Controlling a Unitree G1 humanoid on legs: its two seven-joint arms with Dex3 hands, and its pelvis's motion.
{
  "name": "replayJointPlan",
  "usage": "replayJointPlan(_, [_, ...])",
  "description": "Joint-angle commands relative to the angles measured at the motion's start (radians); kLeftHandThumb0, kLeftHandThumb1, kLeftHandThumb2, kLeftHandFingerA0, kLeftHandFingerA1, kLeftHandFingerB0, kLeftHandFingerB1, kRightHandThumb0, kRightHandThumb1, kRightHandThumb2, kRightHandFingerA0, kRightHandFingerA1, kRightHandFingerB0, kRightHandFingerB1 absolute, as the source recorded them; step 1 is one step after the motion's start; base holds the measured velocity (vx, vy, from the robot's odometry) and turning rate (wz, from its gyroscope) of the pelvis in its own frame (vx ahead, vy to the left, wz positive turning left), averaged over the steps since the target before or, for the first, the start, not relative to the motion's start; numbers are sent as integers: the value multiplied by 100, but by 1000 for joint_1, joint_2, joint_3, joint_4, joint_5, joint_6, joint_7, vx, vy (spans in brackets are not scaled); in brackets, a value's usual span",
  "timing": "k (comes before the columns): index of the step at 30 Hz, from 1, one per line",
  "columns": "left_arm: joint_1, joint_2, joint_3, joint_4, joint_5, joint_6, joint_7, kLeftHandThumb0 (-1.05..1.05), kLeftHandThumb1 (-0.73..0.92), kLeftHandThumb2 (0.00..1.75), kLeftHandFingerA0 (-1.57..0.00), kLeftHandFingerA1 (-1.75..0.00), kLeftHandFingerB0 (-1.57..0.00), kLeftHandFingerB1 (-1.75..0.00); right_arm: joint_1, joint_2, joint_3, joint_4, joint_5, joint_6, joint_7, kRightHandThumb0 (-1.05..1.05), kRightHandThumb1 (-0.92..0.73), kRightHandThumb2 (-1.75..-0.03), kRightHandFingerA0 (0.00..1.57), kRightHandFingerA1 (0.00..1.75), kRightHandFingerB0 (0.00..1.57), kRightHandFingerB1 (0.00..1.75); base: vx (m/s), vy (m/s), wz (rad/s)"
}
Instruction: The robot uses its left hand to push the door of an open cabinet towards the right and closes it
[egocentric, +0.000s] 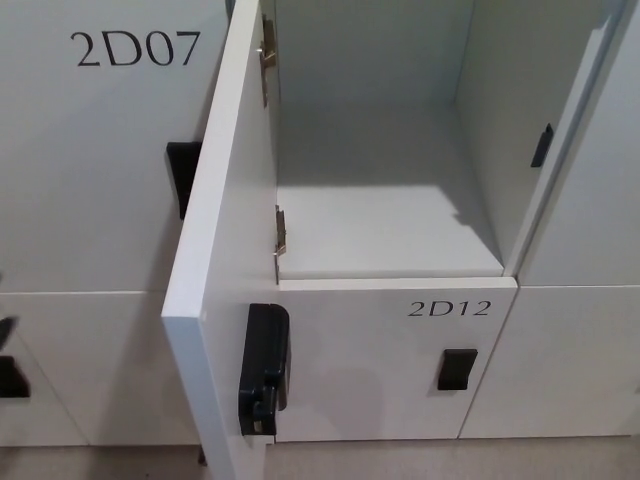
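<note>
Only the left robot hand's fingertips show, at the left edge; white cabinet door stands wide open, black latch on its inner face.

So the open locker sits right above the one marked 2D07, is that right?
No. In the head view the open compartment sits right above the door marked 2D12; the door marked 2D07 is to its left, behind the open door.

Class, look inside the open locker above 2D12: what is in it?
The open locker shows bare floor and walls, two hinges and a black strike. Its upper part is out of frame.
</note>
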Motion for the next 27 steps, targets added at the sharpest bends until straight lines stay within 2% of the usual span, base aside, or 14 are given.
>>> replayJointPlan(1, [-226, -140, -386, -165, 430, 118, 17, -34, 54, 112, 0, -46, 0, -47, 1, -7, 2, 8, -6, -5, -12, -58, -92, -67, 24, 32, 20, 29, 0, 0, 0])
replayJointPlan(3, [-261, -226, -488, -235, 497, 141, -33, -35, 53, 112, 0, -46, 0, -47, 0, -7, 1, 7, -4, -3, -7, -57, -92, -68, 24, 32, 21, 29, 0, 0, 0])
replayJointPlan(5, [-265, -272, -531, -299, 510, 157, -59, -35, 52, 111, 0, -47, 0, -47, -4, -8, 3, 8, -5, -3, -6, -57, -92, -68, 24, 32, 21, 30, 0, 0, 0])
replayJointPlan(6, [-267, -305, -560, -357, 522, 173, -91, -81, 83, 115, -14, -45, 0, -33, -4, -7, 4, 7, -6, -4, -6, -58, -92, -67, 24, 33, 20, 30, 0, 0, 0])
replayJointPlan(9, [-278, -344, -604, -441, 542, 207, -134, -78, 82, 115, -16, -46, 0, -35, -5, -1, 7, 5, -9, -1, -10, -58, -92, -67, 25, 33, 21, 30, 0, 0, 0])
replayJointPlan(10, [-297, -380, -623, -475, 540, 212, -144, -35, 53, 112, 0, -47, 0, -48, -6, 2, 13, 5, -14, 0, -14, -57, -92, -68, 25, 33, 21, 30, 0, 0, 0])
replayJointPlan(16, [-450, -556, -678, -586, 510, 253, -192, -35, 53, 112, 0, -48, 0, -48, -18, 11, 22, 11, -19, -2, -14, -58, -92, -67, 26, 35, 22, 31, 4, 4, 4])
replayJointPlan(17, [-517, -624, -687, -597, 491, 280, -225, -35, 52, 111, 0, -47, 0, -47, -19, 14, 26, 10, -23, -2, -21, -59, -92, -67, 26, 35, 23, 31, 13, 14, 9])
replayJointPlan(24, [-721, -760, -721, -645, 488, 319, -314, -35, 51, 112, 0, -48, 0, -47, -36, 19, 7, 13, 6, -6, -5, -57, -90, -67, 26, 34, 22, 30, 6, 13, 7])
replayJointPlan(25, [-740, -774, -722, -642, 487, 317, -317, -87, 92, 76, -21, -32, -16, -28, -42, 20, 6, 15, 8, -2, -3, -57, -91, -67, 26, 34, 22, 31, 0, 0, 0])
replayJointPlan(27, [-777, -833, -717, -622, 461, 310, -304, -79, 91, 73, -24, -33, -18, -28, -60, 25, 7, 18, 9, 6, 5, -56, -91, -67, 22, 33, 20, 30, 0, 0, 0])
